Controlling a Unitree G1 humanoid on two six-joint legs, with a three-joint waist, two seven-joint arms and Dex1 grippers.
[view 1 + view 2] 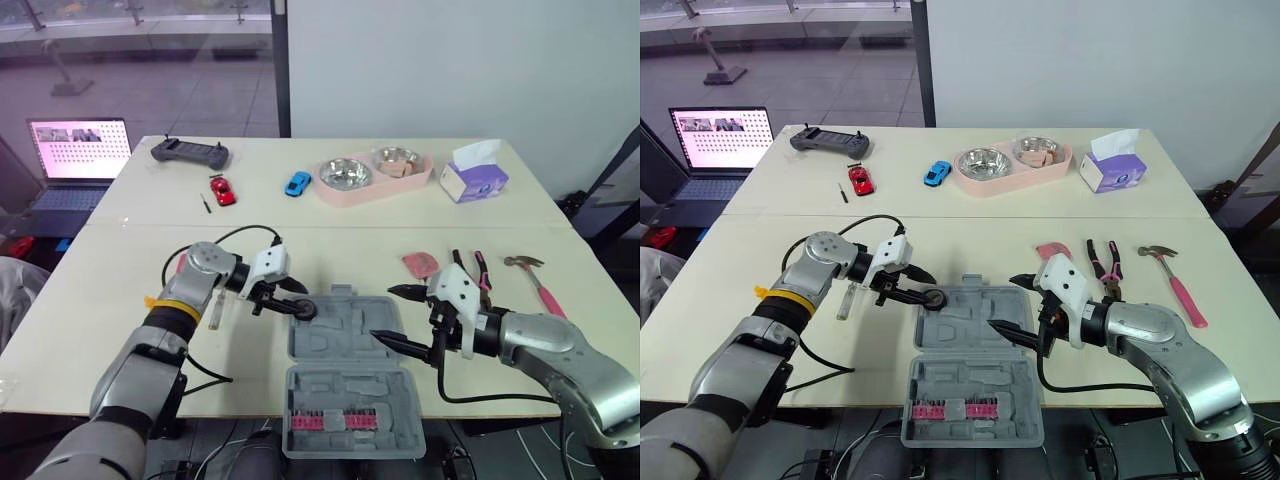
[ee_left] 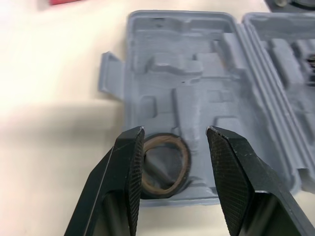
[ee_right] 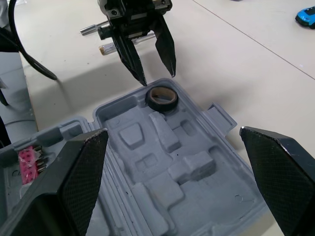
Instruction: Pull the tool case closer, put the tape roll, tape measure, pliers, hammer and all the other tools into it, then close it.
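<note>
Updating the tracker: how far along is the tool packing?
Done: the tool case lies open at the near edge of the table, with the tape roll in its corner. In hand: nothing; the left gripper is open over the roll, the right gripper open above the case. Left: pliers and hammer lie on the table, then closing the case.

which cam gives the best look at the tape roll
The right wrist view: the tape roll lies whole in a corner of the tool case, just off the open left gripper. The left wrist view hides part behind a finger; the eye views show it small.
</note>
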